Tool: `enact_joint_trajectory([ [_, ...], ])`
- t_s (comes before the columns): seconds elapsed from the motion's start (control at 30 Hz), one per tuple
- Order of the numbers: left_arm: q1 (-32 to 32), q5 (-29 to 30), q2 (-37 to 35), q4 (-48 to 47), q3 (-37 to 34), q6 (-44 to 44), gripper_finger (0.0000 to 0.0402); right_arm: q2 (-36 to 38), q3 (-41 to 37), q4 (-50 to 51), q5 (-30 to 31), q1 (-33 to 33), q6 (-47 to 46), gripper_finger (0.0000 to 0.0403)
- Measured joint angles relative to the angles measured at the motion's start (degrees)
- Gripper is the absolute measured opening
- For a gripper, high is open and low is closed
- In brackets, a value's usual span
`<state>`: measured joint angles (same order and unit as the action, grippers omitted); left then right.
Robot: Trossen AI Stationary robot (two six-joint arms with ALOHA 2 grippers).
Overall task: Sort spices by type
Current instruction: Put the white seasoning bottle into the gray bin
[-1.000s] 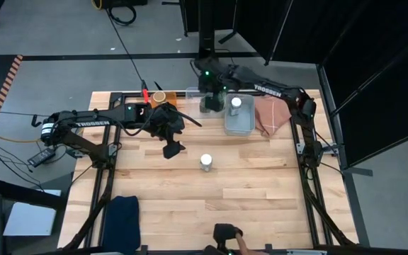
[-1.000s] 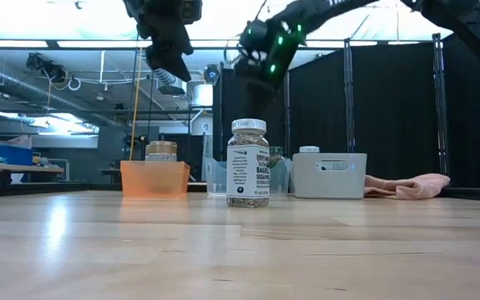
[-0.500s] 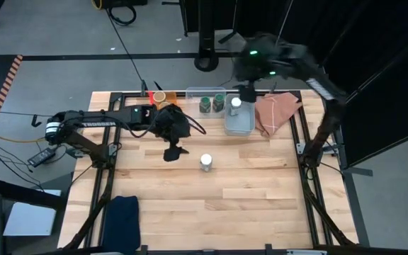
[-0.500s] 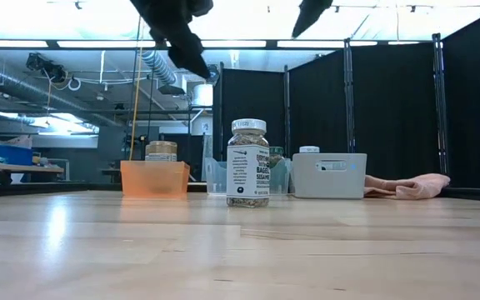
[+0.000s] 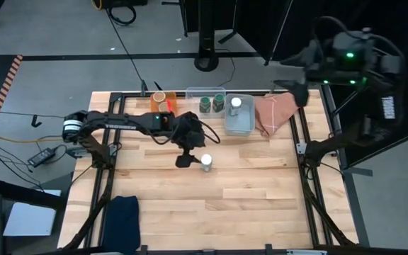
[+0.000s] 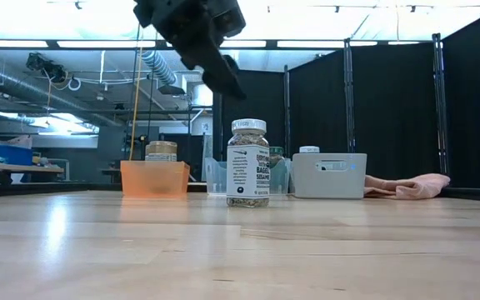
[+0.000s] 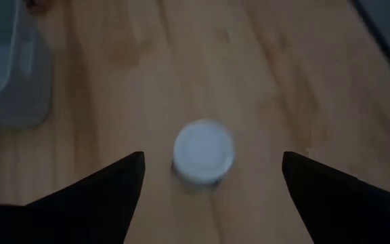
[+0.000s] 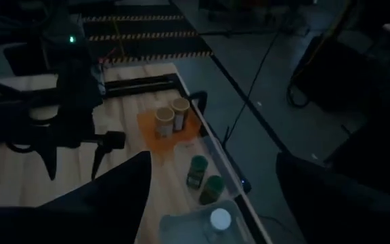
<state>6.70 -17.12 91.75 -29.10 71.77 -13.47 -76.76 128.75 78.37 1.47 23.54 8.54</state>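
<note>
One white-lidded spice jar [image 5: 205, 162] stands upright on table, directly below and just ahead of left gripper [image 5: 183, 160], its fingers spread. Right gripper [image 5: 299, 92], fingers apart, raised well away, beyond bins.

We see a wooden table [image 5: 261, 191] carrying three bins [image 5: 238, 122], a lone white-lidded jar [image 5: 206, 162], a pink cloth [image 5: 273, 113] and a dark cloth [image 5: 122, 212].

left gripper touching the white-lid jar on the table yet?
Apart. Left wrist view: left gripper open, bare wood between both fingers and the white-lid jar.
</note>
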Motion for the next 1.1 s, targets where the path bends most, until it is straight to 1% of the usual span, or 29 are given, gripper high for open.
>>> enact_joint_trajectory([
  [0.2, -1.59, -0.77, 1.77, 1.45, 0.0, -1.55, 0.0355, 3.58, 0.0, 3.28, 0.61, -0.96, -4.97, 0.0319],
  [0.27, -2.23, -0.77, 2.65, 3.41, 0.01, -1.64, 0.0355, 4.31, 0.0, 4.3, 0.59, -1.17, -5.91, 0.0318],
  [0.53, -3.13, -0.71, 7.2, 9.07, 0.02, -1.41, 0.0355, 4.67, -0.02, 6.51, 0.55, -1.34, -7.52, 0.0317],
  [1.1, -2.56, 0.1, 11.01, 8.81, 0.0, -4.3, 0.0355, 4.28, -0.02, 7.78, 0.37, -1.36, -7.54, 0.0304],
])
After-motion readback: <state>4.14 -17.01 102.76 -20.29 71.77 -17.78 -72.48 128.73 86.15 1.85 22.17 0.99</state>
